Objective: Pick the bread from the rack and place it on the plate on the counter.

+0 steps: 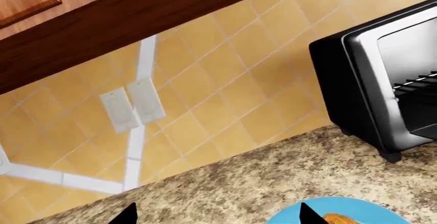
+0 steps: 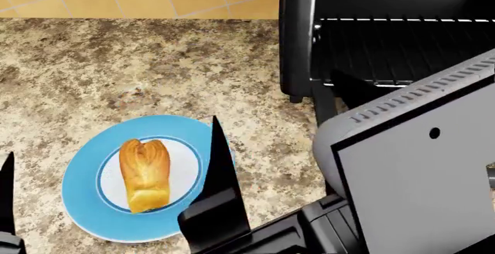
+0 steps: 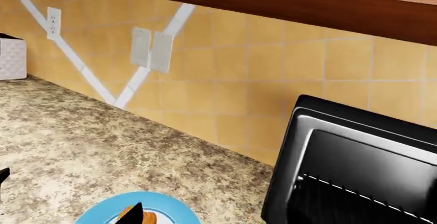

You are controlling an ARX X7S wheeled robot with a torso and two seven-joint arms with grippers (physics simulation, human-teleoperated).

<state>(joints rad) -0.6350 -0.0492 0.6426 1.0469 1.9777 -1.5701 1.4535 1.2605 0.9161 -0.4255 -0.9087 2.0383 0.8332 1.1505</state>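
Observation:
The bread, a small golden-brown loaf, lies on the white centre of the blue-rimmed plate on the speckled counter. No gripper touches it. My left gripper hangs open above the counter, and one of its fingertips overlaps the plate in that view. My right gripper is open too. One of its fingertips shows in front of the bread. The oven's black wire rack holds nothing.
The black-and-silver toaster oven stands on the counter right of the plate, against the yellow tiled wall. A large grey-and-black shape close to the head camera hides the counter in front of the oven. A white container sits far left.

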